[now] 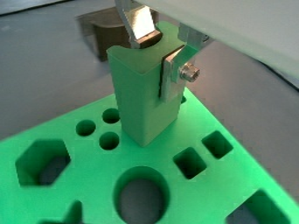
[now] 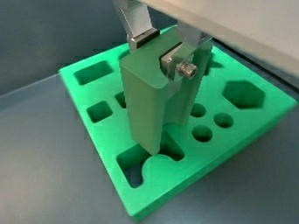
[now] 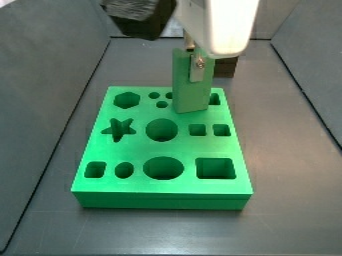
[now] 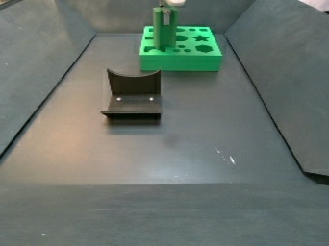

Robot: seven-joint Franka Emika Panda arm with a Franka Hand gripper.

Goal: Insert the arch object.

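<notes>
My gripper is shut on the top of a tall green piece, the arch object, and holds it upright. It shows in both wrist views. Its lower end is at the surface of the green board, beside three small round holes. In a wrist view it meets a notched hole; I cannot tell whether it has gone in. In both side views the gripper stands over the board's end nearest the fixture. A separate dark block shows.
The board has several shaped holes: star, hexagon, circles, squares. The dark fixture stands on the grey floor a little off the board and also shows past it. Dark walls enclose the floor.
</notes>
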